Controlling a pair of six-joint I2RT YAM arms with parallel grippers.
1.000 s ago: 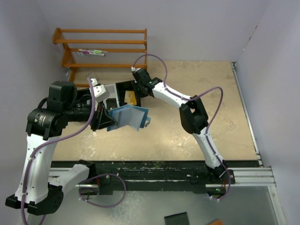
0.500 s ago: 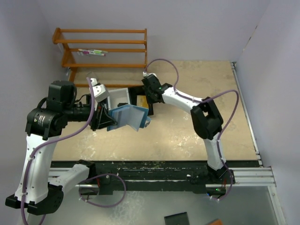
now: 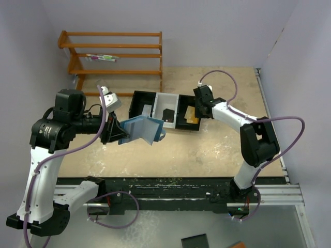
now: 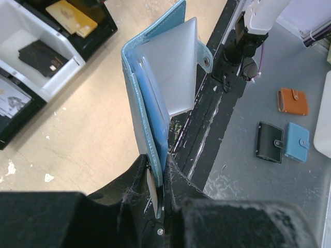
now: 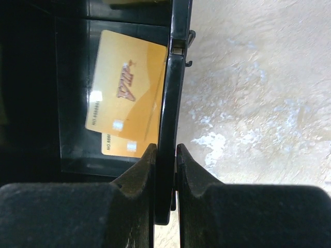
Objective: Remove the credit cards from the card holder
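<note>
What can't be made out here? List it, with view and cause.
Left wrist: whether the card holder holds any cards; its frosted pockets are seen nearly edge-on.
Right wrist: the lower credit card, mostly covered by the upper one.
Right wrist: the tray past one compartment, cut off by the frame and right gripper.
Top external: the dark item in the tray's white compartment, too small to identify.

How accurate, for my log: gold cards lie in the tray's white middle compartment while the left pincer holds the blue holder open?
No: the gold cards lie in the tray's black right-hand compartment, per the top external view; the left pincer holds the blue holder open.
</note>
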